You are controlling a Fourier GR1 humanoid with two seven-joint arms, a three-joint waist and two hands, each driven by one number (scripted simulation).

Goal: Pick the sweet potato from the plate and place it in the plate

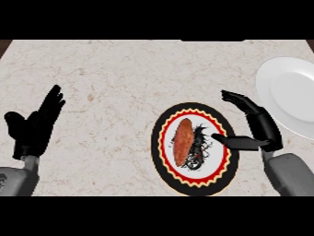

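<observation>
An orange-brown sweet potato (183, 141) lies on the left half of a patterned plate (220, 175) with a black rim and a red and yellow zigzag border, near the counter's front centre. My right hand (263, 126) hovers at that plate's right edge, open, its thumb pointing left over the plate and its fingers stretched up and to the left; it is apart from the sweet potato. A plain white plate (299, 98) lies at the right edge, just beyond the right hand. My left hand (35, 126) rests open at the left, fingers up.
The marble counter (119, 78) spreads wide between the two hands and toward the back. Dark floor shows past the counter's far corners. A black scribbled pattern marks the patterned plate's white centre beside the sweet potato.
</observation>
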